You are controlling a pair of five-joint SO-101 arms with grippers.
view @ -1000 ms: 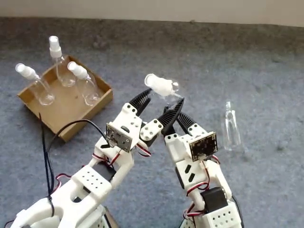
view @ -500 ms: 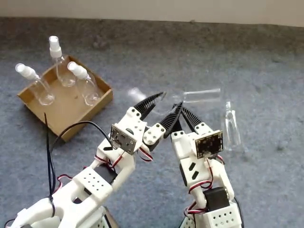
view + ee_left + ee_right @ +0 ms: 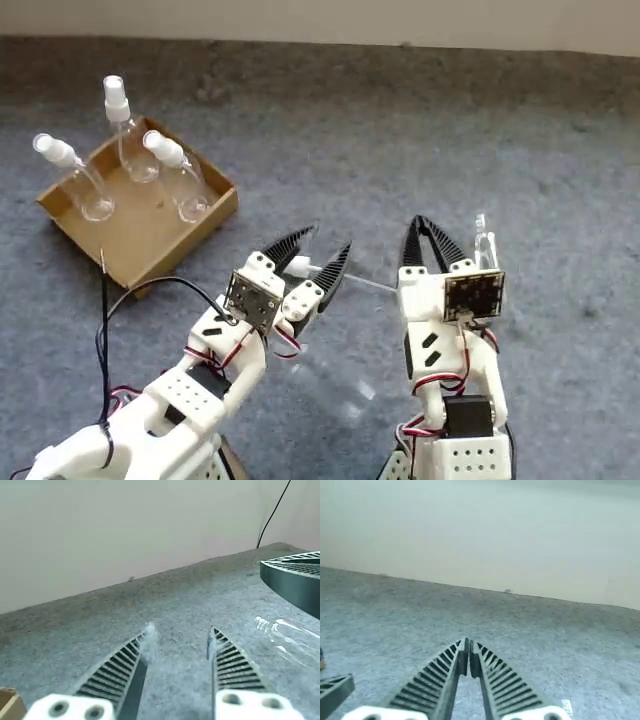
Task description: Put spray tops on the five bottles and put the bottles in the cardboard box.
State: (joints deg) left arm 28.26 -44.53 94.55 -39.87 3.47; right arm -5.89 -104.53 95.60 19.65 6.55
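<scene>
high view looks down from behind the arms point(image 3: 215, 375); both wrist views face low across the same carpet point(image 3: 190, 610).

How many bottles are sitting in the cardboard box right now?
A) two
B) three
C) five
B: the cardboard box holds three bottles, one on the left, one at the back and one on the right, each with a white spray top.
</scene>
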